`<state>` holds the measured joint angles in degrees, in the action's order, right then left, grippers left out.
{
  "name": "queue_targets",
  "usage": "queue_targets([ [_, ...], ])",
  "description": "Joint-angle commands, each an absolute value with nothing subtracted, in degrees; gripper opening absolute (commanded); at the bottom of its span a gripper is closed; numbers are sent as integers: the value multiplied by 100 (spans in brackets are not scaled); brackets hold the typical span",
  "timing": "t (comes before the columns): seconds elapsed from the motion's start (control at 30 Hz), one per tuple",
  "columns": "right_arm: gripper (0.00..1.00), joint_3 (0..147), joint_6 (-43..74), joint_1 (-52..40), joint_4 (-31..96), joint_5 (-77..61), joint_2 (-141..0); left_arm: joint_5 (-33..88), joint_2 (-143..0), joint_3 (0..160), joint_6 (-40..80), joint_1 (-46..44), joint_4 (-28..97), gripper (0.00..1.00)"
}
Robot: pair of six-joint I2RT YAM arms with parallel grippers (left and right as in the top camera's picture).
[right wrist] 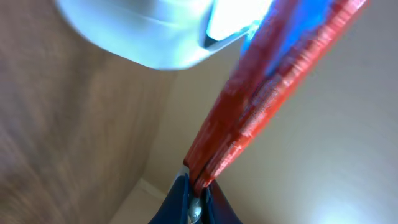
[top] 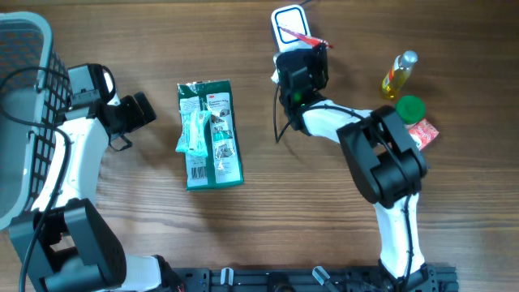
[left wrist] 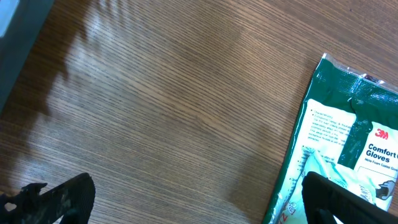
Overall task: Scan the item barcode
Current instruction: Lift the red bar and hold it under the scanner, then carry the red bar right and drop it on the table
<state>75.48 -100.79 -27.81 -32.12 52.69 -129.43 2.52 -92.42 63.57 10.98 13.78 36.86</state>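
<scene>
The desk (top: 268, 203) is warm brown with fine straight wood grain. The glove packet (top: 211, 134) is dark green, with a white printed panel, a red logo and a pale mint packet lying on top. At the far side the scanner (top: 289, 24) is white with a dark-blue outline, and the strip (top: 306, 39) by it is red. On the right, the bottle (top: 398, 75) is yellow with a silver cap, the lid (top: 409, 108) bright green and the small pack (top: 422, 133) red. The basket (top: 24, 97) at the left is grey mesh.

A green glove packet (top: 210, 134) lies flat, well apart from the white, blue-trimmed scanner (top: 289, 24).
</scene>
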Motion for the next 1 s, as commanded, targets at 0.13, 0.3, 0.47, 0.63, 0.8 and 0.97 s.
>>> queue_targets([
  [0.13, 4, 7618, -10530, -2670, -3450, 5424, -13279, 298, -9262, 6351, 1028, 1400, 3684, 100],
  [0.3, 4, 7618, -10820, -2652, -4744, 5452, -13279, 298, -9262, 6351, 1028, 1400, 3684, 100],
  [0.47, 4, 7618, -10737, -2655, -3444, 5513, -13279, 298, -9262, 6351, 1028, 1400, 3682, 100],
  [0.63, 4, 7618, -10632, -2681, -3247, 5870, -13146, 298, -9262, 6351, 1028, 1400, 3684, 100],
  [0.8, 4, 7618, -9751, -3094, -2939, 5507, -11950, 298, -9262, 6351, 1028, 1400, 3684, 100],
  [0.97, 4, 7618, -6744, -3675, -27, 5225, -10508, 298, -9262, 6351, 1028, 1400, 3684, 100],
])
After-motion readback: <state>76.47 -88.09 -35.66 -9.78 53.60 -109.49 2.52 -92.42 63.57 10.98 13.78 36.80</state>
